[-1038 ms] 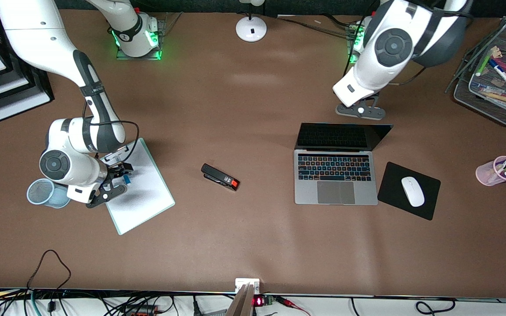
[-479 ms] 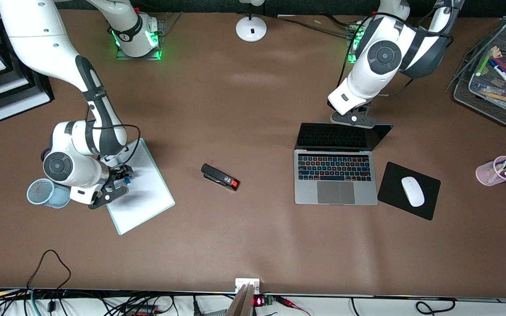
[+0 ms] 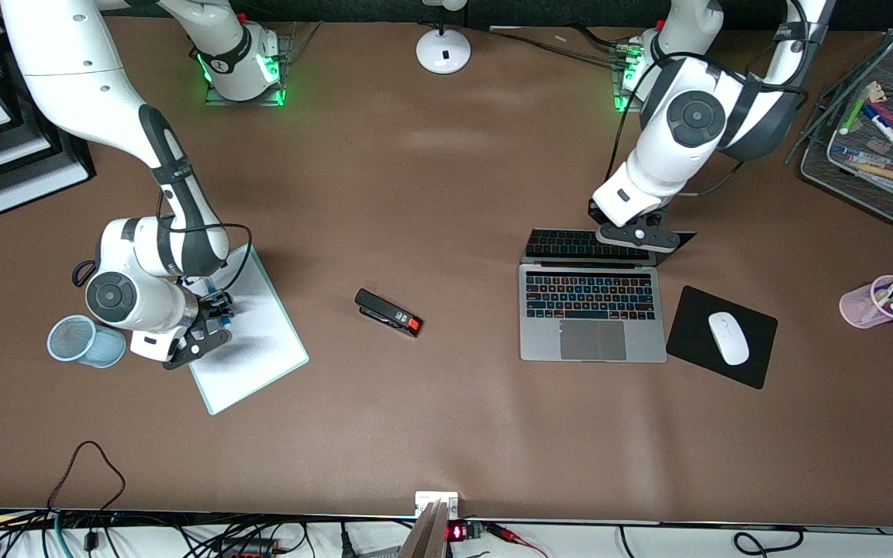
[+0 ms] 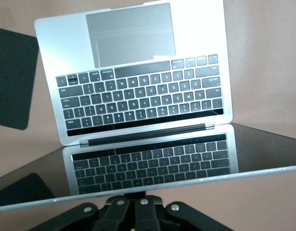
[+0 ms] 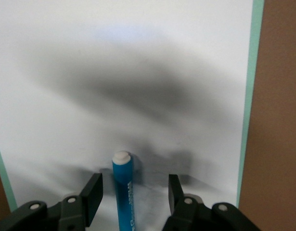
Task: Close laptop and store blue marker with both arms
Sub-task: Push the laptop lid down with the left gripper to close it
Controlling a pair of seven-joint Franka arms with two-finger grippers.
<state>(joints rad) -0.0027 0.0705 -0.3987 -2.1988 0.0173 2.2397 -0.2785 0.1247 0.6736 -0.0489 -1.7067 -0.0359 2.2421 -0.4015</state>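
- Worrying bit: left end effector (image 3: 637, 232) presses the laptop (image 3: 592, 314) lid's top edge near one corner, so it could slip off; its fingers are shut.
- Right end effector (image 5: 133, 192) sits spread around the blue marker (image 5: 122, 190) on the clipboard (image 3: 260, 341), not yet clenched; a skewed squeeze might roll it.

The right arm (image 3: 117, 108) comes from its base at the top and bends down to a low wrist near its end of the tabletop. The right gripper (image 5: 133, 195) points downward, and its two black fingers (image 5: 92, 191) stand apart with a clear gap between them.

The left arm (image 3: 694, 116) folds forward from its base, with the elbow raised and the wrist turned down. The left gripper (image 3: 636, 234) is raised, and its dark body lies level. In the left wrist view the closed fingers of this gripper show.
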